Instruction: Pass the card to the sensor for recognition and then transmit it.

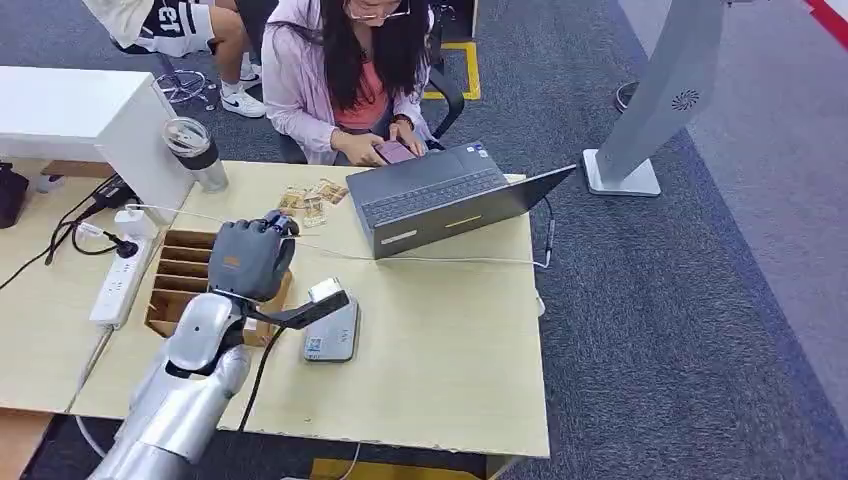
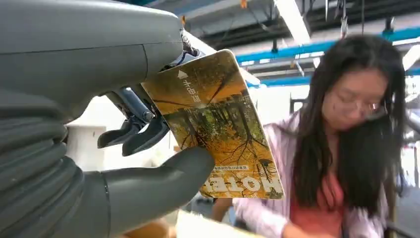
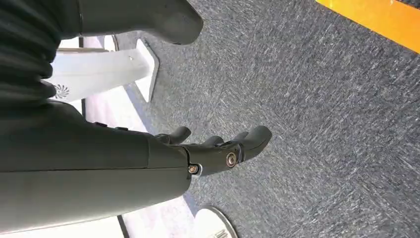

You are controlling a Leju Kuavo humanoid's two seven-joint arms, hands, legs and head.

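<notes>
Glossy printed card (image 2: 218,124), matt grey plastic left hand (image 1: 250,258), pale wood-look table (image 1: 440,340).

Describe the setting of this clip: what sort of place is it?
Likely an office or lab workspace: grey carpet, a wooden desk with an open laptop and a power strip, and a person seated at it. The left wrist view shows exposed ceiling pipes.

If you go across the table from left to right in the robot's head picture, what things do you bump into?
Power strip → wooden slotted box → left hand → card sensor → open laptop.
</notes>
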